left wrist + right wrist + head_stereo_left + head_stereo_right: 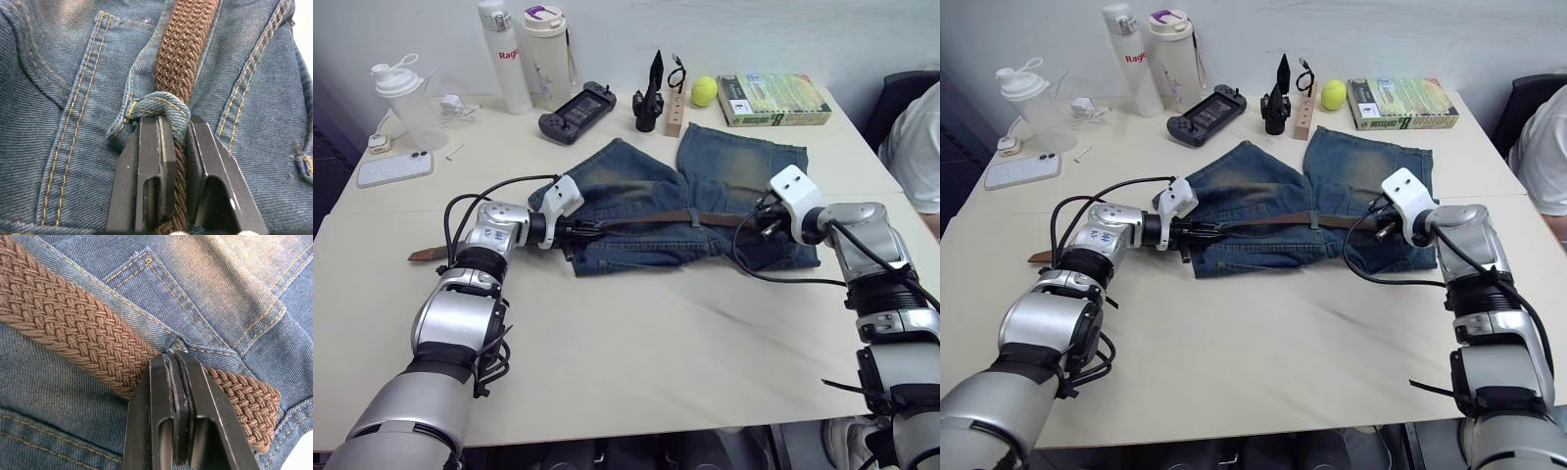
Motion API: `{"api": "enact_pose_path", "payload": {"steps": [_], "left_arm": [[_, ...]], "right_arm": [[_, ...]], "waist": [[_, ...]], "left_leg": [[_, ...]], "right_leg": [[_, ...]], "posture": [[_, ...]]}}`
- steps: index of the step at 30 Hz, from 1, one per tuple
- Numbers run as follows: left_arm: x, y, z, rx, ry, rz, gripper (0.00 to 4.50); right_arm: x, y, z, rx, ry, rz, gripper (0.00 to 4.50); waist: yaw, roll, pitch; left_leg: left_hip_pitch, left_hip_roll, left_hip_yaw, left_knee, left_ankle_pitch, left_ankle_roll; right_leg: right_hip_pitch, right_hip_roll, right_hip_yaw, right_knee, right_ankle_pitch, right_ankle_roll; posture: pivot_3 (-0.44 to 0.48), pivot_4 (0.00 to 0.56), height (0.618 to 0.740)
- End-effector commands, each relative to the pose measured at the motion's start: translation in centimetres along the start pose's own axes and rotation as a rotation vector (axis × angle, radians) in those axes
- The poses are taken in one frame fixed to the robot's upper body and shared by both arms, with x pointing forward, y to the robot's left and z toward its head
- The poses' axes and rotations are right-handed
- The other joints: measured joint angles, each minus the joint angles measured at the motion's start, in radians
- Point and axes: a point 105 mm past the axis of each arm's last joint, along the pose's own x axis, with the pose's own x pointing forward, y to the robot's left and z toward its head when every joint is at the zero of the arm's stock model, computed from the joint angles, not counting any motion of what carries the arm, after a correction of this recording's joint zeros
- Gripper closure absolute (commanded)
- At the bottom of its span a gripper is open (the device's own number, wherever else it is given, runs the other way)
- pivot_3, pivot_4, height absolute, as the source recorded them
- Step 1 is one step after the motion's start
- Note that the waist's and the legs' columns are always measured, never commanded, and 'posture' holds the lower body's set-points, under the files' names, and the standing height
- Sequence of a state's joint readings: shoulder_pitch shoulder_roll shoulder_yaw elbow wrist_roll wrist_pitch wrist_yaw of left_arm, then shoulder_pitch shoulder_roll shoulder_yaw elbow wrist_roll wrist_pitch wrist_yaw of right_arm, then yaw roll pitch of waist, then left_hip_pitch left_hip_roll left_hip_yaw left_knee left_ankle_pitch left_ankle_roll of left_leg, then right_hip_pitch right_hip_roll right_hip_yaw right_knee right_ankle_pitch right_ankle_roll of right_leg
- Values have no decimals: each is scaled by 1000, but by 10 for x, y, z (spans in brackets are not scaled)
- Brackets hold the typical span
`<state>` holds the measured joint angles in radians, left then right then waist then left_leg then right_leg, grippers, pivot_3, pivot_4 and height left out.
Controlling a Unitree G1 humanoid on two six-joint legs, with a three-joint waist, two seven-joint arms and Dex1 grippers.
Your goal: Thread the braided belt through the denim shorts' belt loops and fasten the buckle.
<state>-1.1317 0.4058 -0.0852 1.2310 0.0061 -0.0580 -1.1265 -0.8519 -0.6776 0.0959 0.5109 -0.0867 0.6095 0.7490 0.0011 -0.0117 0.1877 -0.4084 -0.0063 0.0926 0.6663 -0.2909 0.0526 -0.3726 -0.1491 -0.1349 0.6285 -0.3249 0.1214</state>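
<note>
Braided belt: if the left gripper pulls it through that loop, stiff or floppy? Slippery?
Likely floppy: the braided belt drapes along the denim shorts. The coarse weave probably drags rather than slides, and the belt loop already bunches against the left gripper.

The long dark-brown woven braided belt (651,217) runs under a short blue denim belt loop (695,216) at mid-waist, so that stretch is covered. Its end toward the right gripper (763,221) shows past the black fingers, and the buckle cannot be made out there. In the left wrist view the belt passes between the left gripper (177,147) fingers and under a curled denim loop (159,105), then is cut off by the frame edge. The faded blue denim shorts (1263,186) hide the table beneath. A person's pale sleeve (915,137) is cropped at the frame's side.
</note>
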Motion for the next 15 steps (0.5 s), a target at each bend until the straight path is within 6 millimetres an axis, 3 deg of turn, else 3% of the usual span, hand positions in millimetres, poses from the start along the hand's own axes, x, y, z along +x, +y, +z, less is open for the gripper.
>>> {"api": "enact_pose_path", "payload": {"steps": [1,6,9,12,15], "left_arm": [[-1,2,3,115,-7,27,4314],[-20,7,31,500,-136,177,4314],[-36,-9,41,847,-218,290,4314],[-49,-32,39,1033,-301,364,4314],[-57,-61,22,1172,-336,367,4314]], "right_arm": [[-10,-6,8,15,-74,-35,4500],[-45,4,34,-10,-267,-29,4500],[-77,22,46,-72,-431,7,4500],[-100,44,37,-154,-500,54,4500],[-112,61,20,-220,-490,93,4500]], "waist": [[1,0,0],[-3,0,0],[-4,1,0],[-2,1,0],[-1,1,0]], "left_leg": [[0,0,0,0,0,0],[-2,0,0,-1,0,0],[-3,0,0,-1,0,0],[-2,1,0,-2,-1,-1],[-1,0,1,-2,-1,-1]], "right_leg": [[0,0,0,0,0,0],[-3,0,0,0,0,0],[-4,0,0,-1,0,0],[-4,0,0,-1,0,0],[-2,0,1,-1,0,0]], "posture": [[0,150,724],[0,150,724],[0,150,724],[0,150,724],[0,150,724]]}}
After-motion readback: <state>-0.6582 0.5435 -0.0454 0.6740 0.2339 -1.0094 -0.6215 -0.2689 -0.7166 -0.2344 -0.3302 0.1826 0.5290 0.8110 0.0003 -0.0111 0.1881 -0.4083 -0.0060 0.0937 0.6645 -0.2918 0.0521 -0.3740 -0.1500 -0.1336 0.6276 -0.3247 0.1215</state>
